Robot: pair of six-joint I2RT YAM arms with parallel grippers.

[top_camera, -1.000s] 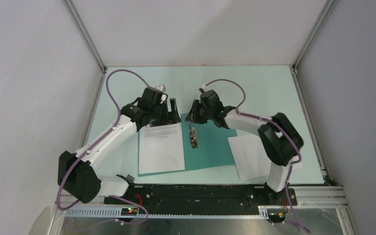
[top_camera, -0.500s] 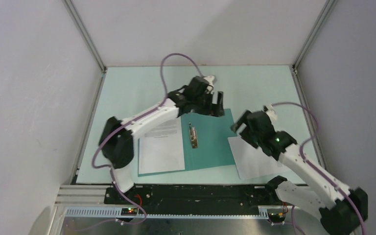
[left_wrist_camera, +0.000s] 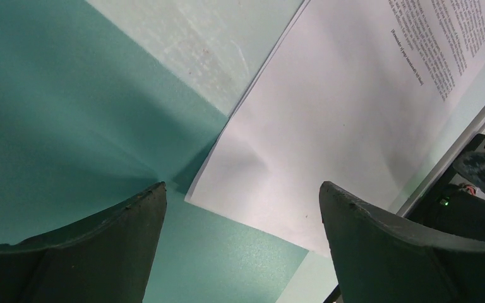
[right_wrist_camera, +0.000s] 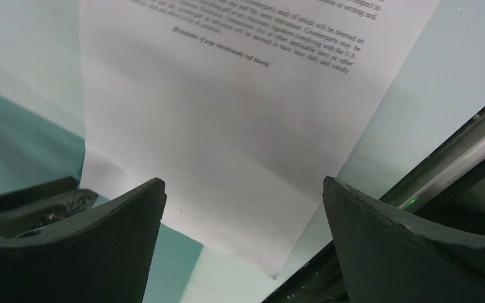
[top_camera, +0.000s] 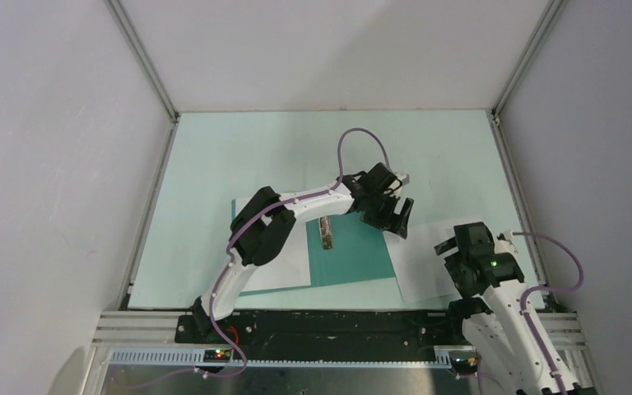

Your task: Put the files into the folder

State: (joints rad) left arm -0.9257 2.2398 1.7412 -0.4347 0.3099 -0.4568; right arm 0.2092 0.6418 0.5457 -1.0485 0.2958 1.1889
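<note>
Your left gripper (left_wrist_camera: 241, 187) is hanging wide open and empty over the right edge of the folder (top_camera: 354, 251), which is lying open on the table (top_camera: 239, 156). One sheet (top_camera: 284, 267) is resting on its left half. The other sheet (top_camera: 424, 267) is lying at its right edge, with your right gripper (right_wrist_camera: 243, 182) hovering open above it.

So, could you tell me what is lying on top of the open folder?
On the folder, one white sheet lies on the left half, a metal clip at the spine; the second sheet overlaps its right edge. The left arm hides the first sheet's far end.
</note>
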